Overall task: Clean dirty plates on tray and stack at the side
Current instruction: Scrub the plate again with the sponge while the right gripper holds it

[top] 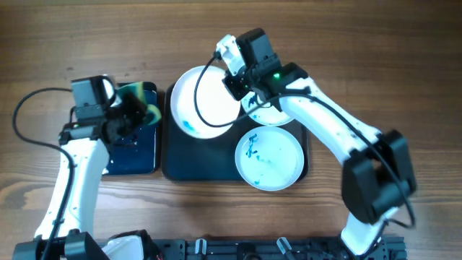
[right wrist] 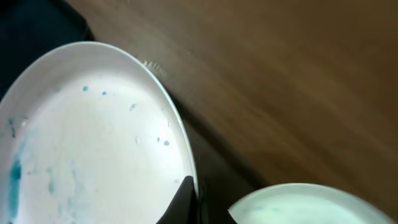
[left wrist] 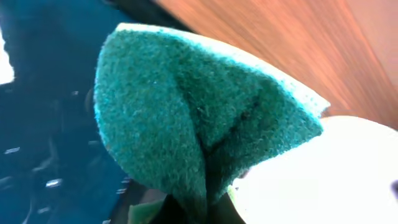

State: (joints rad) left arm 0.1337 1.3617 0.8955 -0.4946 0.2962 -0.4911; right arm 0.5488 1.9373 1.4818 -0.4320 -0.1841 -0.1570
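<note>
The blue-smeared plate (top: pixel 204 101) is being clamped at its rim by the right fingers (right wrist: pixel 184 205) over the tray (top: pixel 195 166)'s far-left corner, and steadied there for firm, flat strokes from the green sponge (left wrist: pixel 199 124) being squeezed between the left fingers (top: pixel 136 115).

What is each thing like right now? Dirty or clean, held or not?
Back-left round white plate: blue-smeared, rim pinched by right gripper.
Front round white plate: blue-stained, flat on dark rectangular tray.
Third white plate: mostly hidden under right arm.
Green sponge: folded, squeezed in left gripper.
</note>
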